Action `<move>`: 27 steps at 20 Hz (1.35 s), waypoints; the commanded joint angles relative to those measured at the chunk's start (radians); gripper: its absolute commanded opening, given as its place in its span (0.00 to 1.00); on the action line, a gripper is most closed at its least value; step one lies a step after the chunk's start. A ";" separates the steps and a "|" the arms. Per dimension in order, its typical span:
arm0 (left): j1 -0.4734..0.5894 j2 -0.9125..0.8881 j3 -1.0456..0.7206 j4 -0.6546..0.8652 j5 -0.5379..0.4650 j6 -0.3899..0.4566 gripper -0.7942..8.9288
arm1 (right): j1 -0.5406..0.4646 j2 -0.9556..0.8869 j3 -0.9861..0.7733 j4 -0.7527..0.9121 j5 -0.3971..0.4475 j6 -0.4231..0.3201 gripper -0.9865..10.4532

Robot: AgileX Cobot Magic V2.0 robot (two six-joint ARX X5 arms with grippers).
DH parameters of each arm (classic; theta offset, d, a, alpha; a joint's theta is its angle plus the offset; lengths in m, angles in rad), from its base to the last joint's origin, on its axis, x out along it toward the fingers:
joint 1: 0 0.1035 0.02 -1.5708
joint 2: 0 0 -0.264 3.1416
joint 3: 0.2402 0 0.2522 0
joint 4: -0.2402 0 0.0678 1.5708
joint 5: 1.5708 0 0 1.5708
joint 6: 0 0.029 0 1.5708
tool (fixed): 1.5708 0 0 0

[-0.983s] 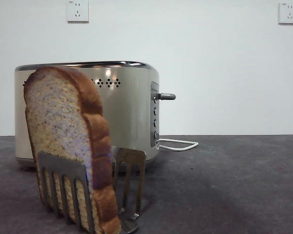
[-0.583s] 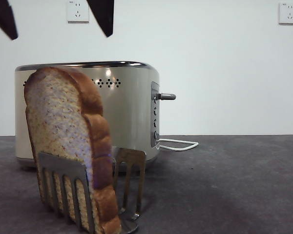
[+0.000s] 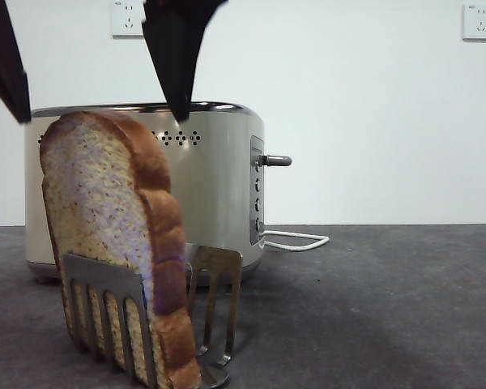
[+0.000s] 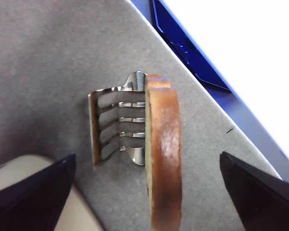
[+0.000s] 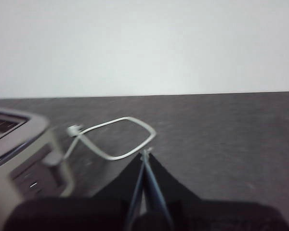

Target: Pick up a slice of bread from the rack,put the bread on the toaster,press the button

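The slice of bread (image 3: 105,219) stands upright in the steel rack (image 3: 105,312) at the near left. The cream toaster (image 3: 215,186) stands behind it, and its grey lever button (image 3: 277,160) sticks out of the end panel. My left gripper (image 3: 100,113) is open just above the bread, with one jaw on each side of it. In the left wrist view the bread (image 4: 164,144) and the rack (image 4: 113,120) lie between the open jaws of the left gripper (image 4: 147,156), and a corner of the toaster (image 4: 19,168) shows. My right gripper (image 5: 145,153) is shut and empty, beside the toaster (image 5: 19,144).
The toaster's white cord (image 3: 296,239) loops on the dark table to the right of the toaster; it also shows in the right wrist view (image 5: 115,139). Two wall sockets (image 3: 128,18) (image 3: 479,21) are on the white wall behind.
The left gripper's two black jaws have come down into the front view from the top, open, and now reach the height of the bread's top. Bread, rack and toaster have not moved.
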 commanded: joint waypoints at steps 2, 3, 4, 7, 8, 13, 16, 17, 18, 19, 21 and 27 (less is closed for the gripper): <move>0.003 0.032 0.001 0.008 -0.016 -0.007 0.59 | 0.000 -0.002 0.004 0.001 -0.196 -0.135 0.08; 0.003 0.038 0.001 0.007 -0.021 -0.007 0.59 | 0.000 -0.002 0.004 0.001 -0.248 -0.166 0.08; 0.005 0.041 0.001 0.007 -0.021 -0.007 0.59 | 0.000 -0.002 0.004 0.001 -0.289 -0.187 0.08; 0.012 0.047 0.001 0.007 -0.021 -0.007 0.59 | 0.000 -0.002 0.004 -0.007 -0.397 -0.230 0.08; 0.013 0.048 0.000 0.007 -0.021 -0.008 0.59 | 0.000 -0.002 0.004 -0.019 -0.422 -0.245 0.08; 0.013 0.048 0.001 -0.013 -0.021 -0.026 0.41 | 0.000 -0.002 0.004 -0.125 -0.526 -0.305 0.08; 0.013 0.048 0.001 -0.032 -0.021 -0.026 0.37 | 0.000 -0.001 0.004 -0.180 -0.553 -0.313 0.08; 0.013 0.048 0.001 -0.037 -0.021 -0.026 0.37 | 0.000 -0.001 0.004 -0.193 -0.553 -0.317 0.08; 0.013 0.048 0.001 -0.041 -0.020 -0.026 0.37 | 0.000 -0.001 0.004 -0.204 -0.553 -0.326 0.08; 0.013 0.048 0.001 -0.044 -0.020 -0.026 0.36 | 0.000 -0.001 0.004 -0.210 -0.553 -0.330 0.08; 0.013 0.048 0.001 -0.054 -0.020 -0.026 0.32 | 0.000 -0.001 0.004 -0.214 -0.553 -0.329 0.08; 0.013 0.048 0.001 -0.060 -0.005 -0.026 0.14 | 0.000 -0.001 0.004 -0.216 -0.553 -0.329 0.08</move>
